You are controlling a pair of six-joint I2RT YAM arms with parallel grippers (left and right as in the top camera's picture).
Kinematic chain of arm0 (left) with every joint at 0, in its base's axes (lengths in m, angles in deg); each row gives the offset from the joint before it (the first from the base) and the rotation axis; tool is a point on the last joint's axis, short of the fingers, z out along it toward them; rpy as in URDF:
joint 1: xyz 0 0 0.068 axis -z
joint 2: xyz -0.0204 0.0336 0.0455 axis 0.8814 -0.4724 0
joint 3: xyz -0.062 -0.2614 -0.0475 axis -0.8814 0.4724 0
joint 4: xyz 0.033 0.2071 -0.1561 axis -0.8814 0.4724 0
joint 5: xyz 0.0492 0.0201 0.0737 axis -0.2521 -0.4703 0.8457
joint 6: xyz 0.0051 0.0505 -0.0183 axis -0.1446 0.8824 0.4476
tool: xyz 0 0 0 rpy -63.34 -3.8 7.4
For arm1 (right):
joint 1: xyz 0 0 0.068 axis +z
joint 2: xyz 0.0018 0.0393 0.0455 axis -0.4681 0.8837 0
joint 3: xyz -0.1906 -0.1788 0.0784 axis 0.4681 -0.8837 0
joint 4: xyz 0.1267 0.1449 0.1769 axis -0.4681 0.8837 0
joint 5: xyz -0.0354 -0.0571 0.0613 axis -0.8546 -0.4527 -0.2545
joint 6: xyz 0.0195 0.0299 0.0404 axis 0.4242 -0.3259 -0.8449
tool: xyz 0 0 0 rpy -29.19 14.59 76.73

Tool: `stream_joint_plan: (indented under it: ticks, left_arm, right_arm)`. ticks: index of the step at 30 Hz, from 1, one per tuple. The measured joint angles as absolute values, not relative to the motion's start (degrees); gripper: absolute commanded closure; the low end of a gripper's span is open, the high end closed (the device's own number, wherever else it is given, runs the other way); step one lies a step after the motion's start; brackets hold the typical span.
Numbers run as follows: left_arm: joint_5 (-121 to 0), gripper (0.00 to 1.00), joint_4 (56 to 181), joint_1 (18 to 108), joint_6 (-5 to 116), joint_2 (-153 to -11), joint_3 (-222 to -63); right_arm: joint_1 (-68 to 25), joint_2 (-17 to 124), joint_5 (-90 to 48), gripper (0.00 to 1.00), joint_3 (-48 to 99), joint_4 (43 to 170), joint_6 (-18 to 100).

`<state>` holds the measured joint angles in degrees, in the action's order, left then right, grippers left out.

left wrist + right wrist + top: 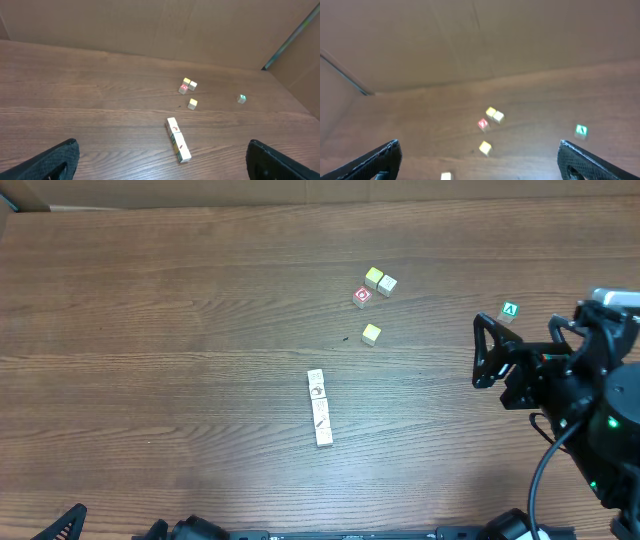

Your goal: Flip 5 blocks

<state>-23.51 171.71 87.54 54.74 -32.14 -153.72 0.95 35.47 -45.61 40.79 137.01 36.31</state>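
The left fingers (52, 161) stand spread wide with nothing between them, and the right fingers (375, 159) gape just as wide, empty too. Some of the blocks (319, 408) lie end to end in a touching row near the middle of the counter (150, 330), well apart from both arms

The green cube (510, 310) bears a white "A".
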Motion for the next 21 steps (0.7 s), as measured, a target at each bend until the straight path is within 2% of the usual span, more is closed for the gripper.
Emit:
stream_joint_plan:
  ticks: [21]
  left_arm:
    - [-23.5,0.0,171.7,87.5,54.7,-32.1,-153.6]
  right_arm:
    - [1.0,36.2,-45.6,0.0,40.8,139.5,36.6]
